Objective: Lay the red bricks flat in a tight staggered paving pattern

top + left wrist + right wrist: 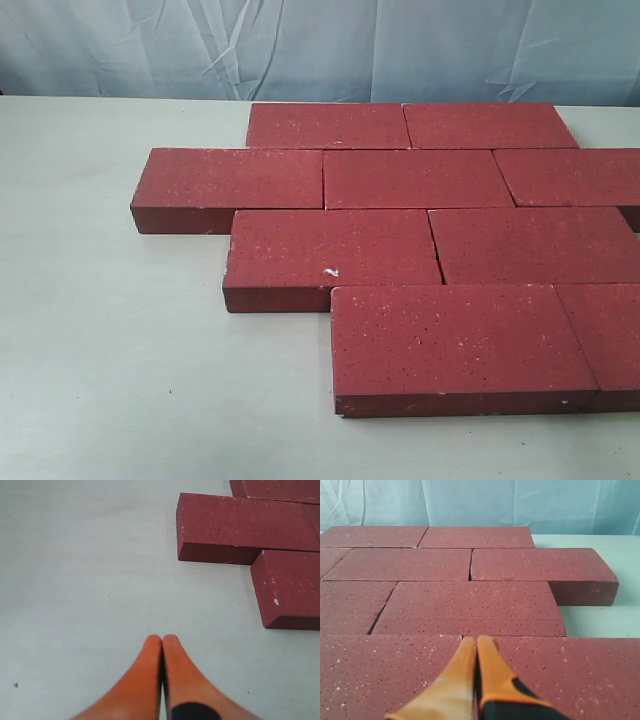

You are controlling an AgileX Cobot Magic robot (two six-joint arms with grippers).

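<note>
Several dark-red speckled bricks (420,178) lie flat on the pale table in four offset rows, edges touching. The third-row left brick (330,255) carries a small white chip (331,271). Neither gripper shows in the exterior view. In the left wrist view my left gripper (162,639) is shut and empty over bare table, apart from the bricks (240,525) at the pattern's left edge. The right wrist view has my right gripper (476,640) shut and empty well above the nearest-row bricks (390,675), its tips at that row's far edge.
A pale green-grey table (110,350) spreads left of and in front of the pattern. A wrinkled light blue cloth (300,45) hangs behind the table. The bricks run off the exterior view's right edge.
</note>
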